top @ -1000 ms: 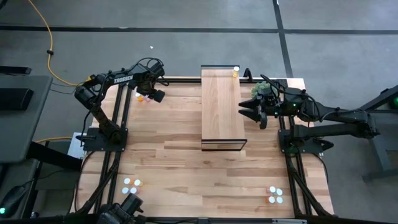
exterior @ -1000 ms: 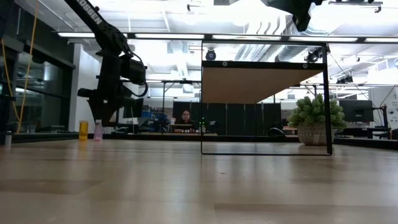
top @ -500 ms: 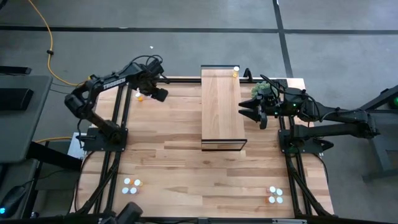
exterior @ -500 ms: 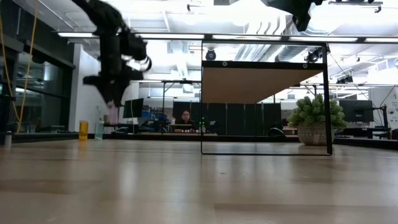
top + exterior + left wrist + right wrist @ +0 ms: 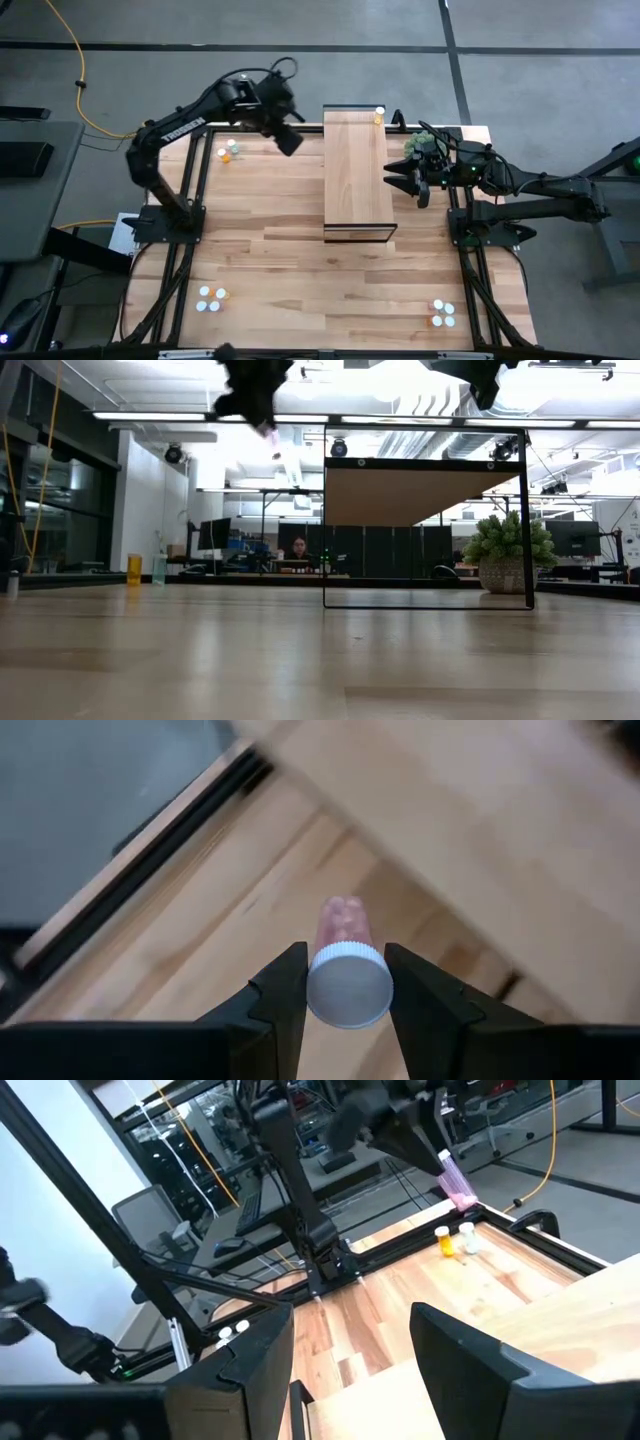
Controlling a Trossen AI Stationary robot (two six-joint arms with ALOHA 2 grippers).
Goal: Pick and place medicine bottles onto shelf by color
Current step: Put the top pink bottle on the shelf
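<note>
1. High view: left end effector is raised beside the shelf, near its far left edge.
2. Left wrist view: fingers clamp a pink bottle at its white cap.
3. Right end effector hovers, jaws apart and empty, at the shelf's right edge.
4. 2 bottles stand on the worktop at far left; 1 yellow bottle stands on the shelf's far end.

bench centre: shelf blocks passage
left far corner: two bottles stand there
open boards: wide between shelf and near-edge bottle clusters
</note>
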